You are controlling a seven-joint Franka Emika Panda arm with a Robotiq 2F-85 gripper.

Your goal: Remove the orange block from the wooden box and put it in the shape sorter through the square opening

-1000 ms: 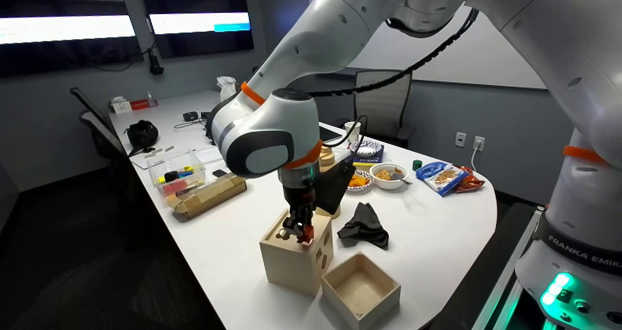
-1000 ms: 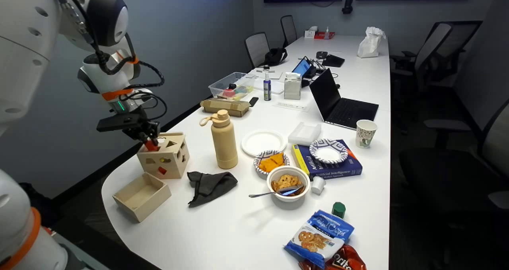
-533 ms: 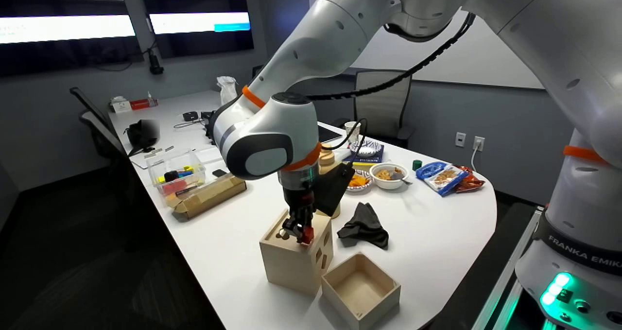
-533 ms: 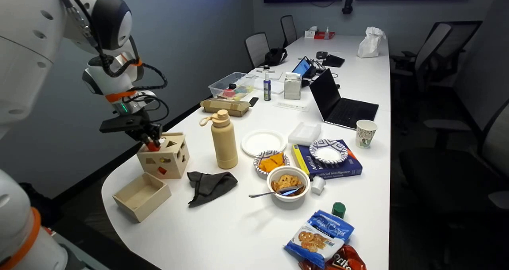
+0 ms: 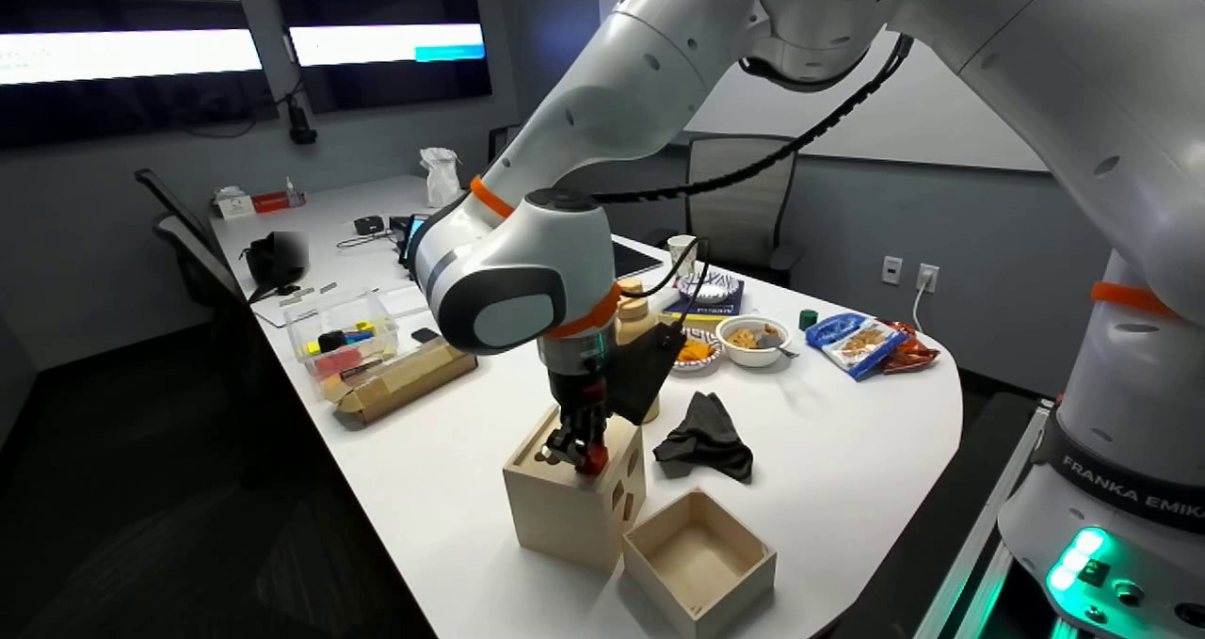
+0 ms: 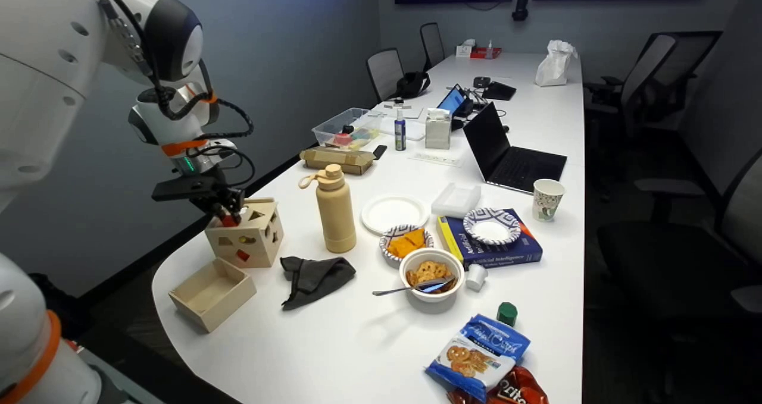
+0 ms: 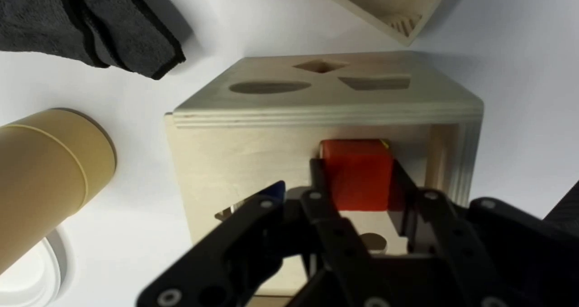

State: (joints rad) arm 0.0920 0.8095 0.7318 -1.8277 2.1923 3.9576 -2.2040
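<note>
The gripper (image 7: 356, 173) is clamped on the orange block (image 7: 358, 180), jaws snug against its sides. Directly beneath stands the shape sorter (image 5: 560, 517), though contact with the block is hard to judge; lower, off to one side, sits the wooden box (image 5: 735, 594).

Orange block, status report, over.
Gripper shut on orange block. Block out of wooden box, at top of shape sorter. No obstruction visible; square opening hidden.

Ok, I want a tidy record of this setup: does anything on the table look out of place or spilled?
A small whitish cup-like item beside the white bowl looks tipped over, odd since the patterned paper cup stands upright. I see no spill around it.
</note>
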